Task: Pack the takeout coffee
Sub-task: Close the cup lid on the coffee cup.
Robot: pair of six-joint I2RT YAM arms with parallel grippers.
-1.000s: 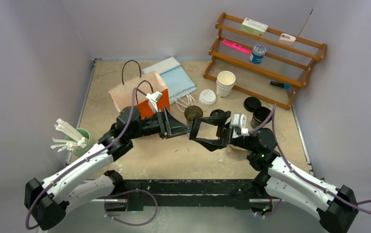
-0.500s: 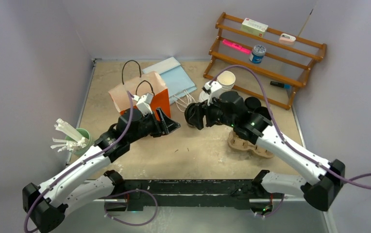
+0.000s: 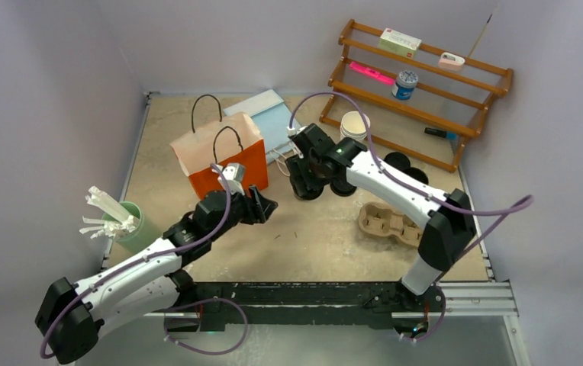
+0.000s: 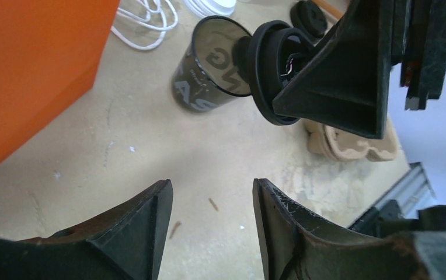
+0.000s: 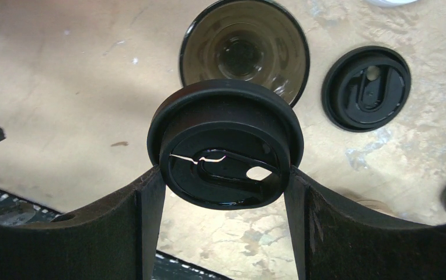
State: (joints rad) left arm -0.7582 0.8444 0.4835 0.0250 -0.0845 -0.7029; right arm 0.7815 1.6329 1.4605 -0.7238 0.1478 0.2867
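A small see-through dark plastic cup [image 5: 244, 52] with white print stands open and upright on the table, also seen as the cup [image 4: 206, 76] in the left wrist view. My right gripper [image 5: 225, 175] is shut on a round black lid [image 5: 225, 149], held just above and beside the cup's rim. From above, the right gripper [image 3: 304, 181] covers that cup. A second black lid [image 5: 366, 87] lies flat to the right. My left gripper [image 4: 212, 192] is open and holds nothing, hovering over bare table; from above the left gripper [image 3: 264, 204] sits in front of the orange bag.
An orange paper bag [image 3: 227, 164] stands at the back left of the cup. A brown pulp carrier [image 3: 384, 223] lies to the right. Stacked white cups [image 3: 355, 126] and a wooden rack [image 3: 418, 76] are behind. A green cup of white sticks [image 3: 124, 217] stands at the left.
The right arm swung from the table's middle to the back, carrying the lid over the dark cup. The left gripper came down and moved a little to the left, away from the right gripper.
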